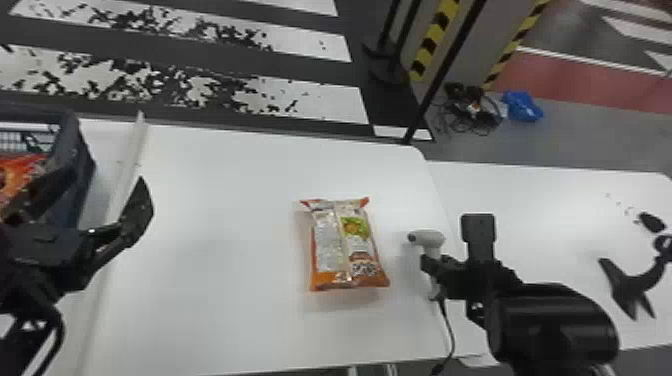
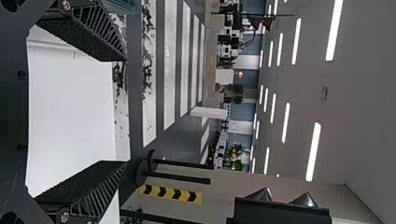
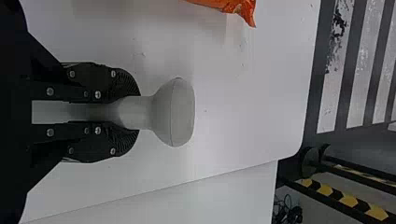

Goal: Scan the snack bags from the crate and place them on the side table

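Lying in the crate [image 1: 83,160], orange packaging [image 1: 22,167] suggests more work left. The left gripper [image 2: 125,111] is open and empty. One bag [image 1: 345,245] lies on the table [image 1: 210,240], scanned or not I cannot tell. Near it, the scanner [image 1: 430,239] is grasped by the right gripper [image 3: 138,112]. Placing on the side table [image 1: 525,210] is left.

Printed matter and signs. No words or numbers are legible. The snack bag [image 1: 377,260], on the table [image 1: 225,200] nearer the right edge than the left, bears a pale panel of print [image 1: 328,245], too blurred to read; beside it, across the seam, is a green picture [image 1: 354,226]. Beyond the table's far right corner, black-and-yellow warning bands [image 1: 435,40] mark upright surfaces; the left wrist view resolves chevrons [image 2: 170,193] on one. White bars [image 1: 200,87], flecked black, mark the floor past the far edge.
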Robot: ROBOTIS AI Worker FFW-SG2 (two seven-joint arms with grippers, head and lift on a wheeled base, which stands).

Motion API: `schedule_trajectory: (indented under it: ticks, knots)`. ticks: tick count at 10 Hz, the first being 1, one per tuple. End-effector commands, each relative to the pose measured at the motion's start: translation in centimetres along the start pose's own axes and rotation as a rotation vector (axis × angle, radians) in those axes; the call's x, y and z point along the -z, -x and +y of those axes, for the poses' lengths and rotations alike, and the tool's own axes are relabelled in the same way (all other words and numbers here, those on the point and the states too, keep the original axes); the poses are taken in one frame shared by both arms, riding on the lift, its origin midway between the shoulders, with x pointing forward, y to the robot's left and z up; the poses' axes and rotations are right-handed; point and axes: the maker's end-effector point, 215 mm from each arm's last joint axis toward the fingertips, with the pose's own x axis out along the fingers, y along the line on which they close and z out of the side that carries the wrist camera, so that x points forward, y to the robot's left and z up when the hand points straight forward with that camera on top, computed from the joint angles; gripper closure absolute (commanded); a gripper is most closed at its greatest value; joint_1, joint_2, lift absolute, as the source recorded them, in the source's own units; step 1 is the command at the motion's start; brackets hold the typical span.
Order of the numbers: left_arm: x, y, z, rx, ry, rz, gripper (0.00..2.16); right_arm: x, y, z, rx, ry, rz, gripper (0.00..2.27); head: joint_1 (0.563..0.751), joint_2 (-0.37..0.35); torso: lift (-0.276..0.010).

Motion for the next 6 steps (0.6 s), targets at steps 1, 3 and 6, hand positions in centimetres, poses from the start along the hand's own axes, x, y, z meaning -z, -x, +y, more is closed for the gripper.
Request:
schedule_trajectory:
  ticks: [1, 3, 6]
  knots:
    - [0.0, 0.0, 0.0, 0.000, -0.001, 0.001, 0.09, 0.1, -0.1, 0.1, -0.003, -0.002, 0.002, 0.71, 0.695, -0.282, -0.050]
    - [0.0, 0.1, 0.0, 0.000, -0.001, 0.001, 0.09, 0.1, 0.0, 0.1, -0.003, -0.003, 0.000, 0.08, 0.695, -0.281, -0.050]
    - [0.1, 0.3, 0.0, 0.001, -0.002, 0.003, 0.09, -1.1, 1.5, -0.5, 0.002, -0.026, -0.044, 0.08, 0.695, -0.284, -0.050]
